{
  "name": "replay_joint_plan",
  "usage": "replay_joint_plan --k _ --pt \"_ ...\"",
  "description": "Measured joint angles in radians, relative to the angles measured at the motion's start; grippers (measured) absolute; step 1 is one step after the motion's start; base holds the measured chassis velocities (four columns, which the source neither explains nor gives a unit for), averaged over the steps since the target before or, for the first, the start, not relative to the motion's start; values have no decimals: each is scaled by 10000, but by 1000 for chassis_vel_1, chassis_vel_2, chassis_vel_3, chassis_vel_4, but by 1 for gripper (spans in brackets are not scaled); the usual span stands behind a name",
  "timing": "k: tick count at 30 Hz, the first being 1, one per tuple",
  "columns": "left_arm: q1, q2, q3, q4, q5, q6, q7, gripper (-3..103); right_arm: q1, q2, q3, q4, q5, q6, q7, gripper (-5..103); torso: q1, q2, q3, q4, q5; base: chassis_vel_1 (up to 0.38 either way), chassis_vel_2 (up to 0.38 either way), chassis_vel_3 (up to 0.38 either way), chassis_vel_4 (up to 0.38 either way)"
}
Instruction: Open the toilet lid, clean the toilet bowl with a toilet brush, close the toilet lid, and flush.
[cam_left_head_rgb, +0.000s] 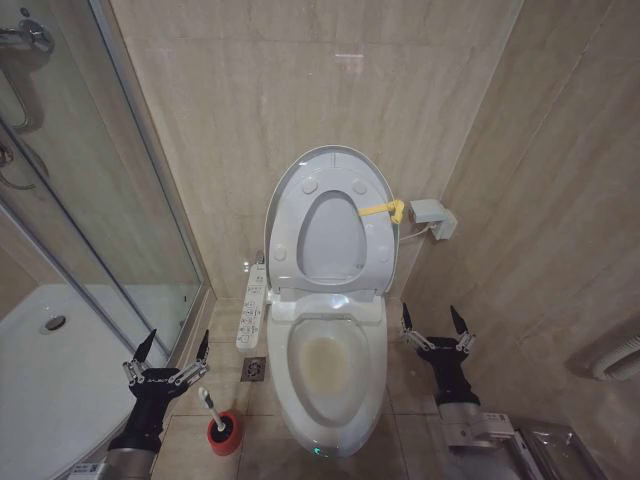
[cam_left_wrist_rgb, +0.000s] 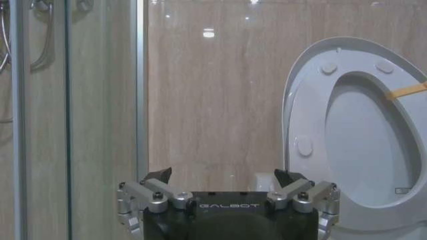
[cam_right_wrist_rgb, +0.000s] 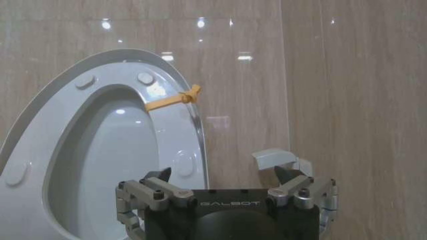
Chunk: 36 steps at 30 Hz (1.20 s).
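Toilet lid (cam_left_head_rgb: 283, 190) raised; both claws open, idle.

Glossy white plastic on the toilet lid (cam_left_head_rgb: 345, 163) and seat ring (cam_left_head_rgb: 290, 225) — smooth, catching ceiling lights. Yellow strap (cam_left_head_rgb: 381, 210) looking like matt tape or cloth. Glazed ceramic on the toilet bowl (cam_left_head_rgb: 333, 400), faintly yellowed inside. Polished beige stone tiling on the wall (cam_left_head_rgb: 250, 90), mirror-shiny. Clear glass, brushed-metal frame on the shower door (cam_left_head_rgb: 90, 200). Left hand (cam_left_head_rgb: 169, 351) and right hand (cam_left_head_rgb: 433, 324) — matt black body, bare silvery metal links.
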Motion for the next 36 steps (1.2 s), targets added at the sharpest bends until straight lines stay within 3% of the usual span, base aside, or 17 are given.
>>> replay_joint_plan --k 36 --pt "1 0 0 0 0 0 0 100 0 0 0 0 0 0 0 100 1 0 0 0 0 -20 26 26 -21"
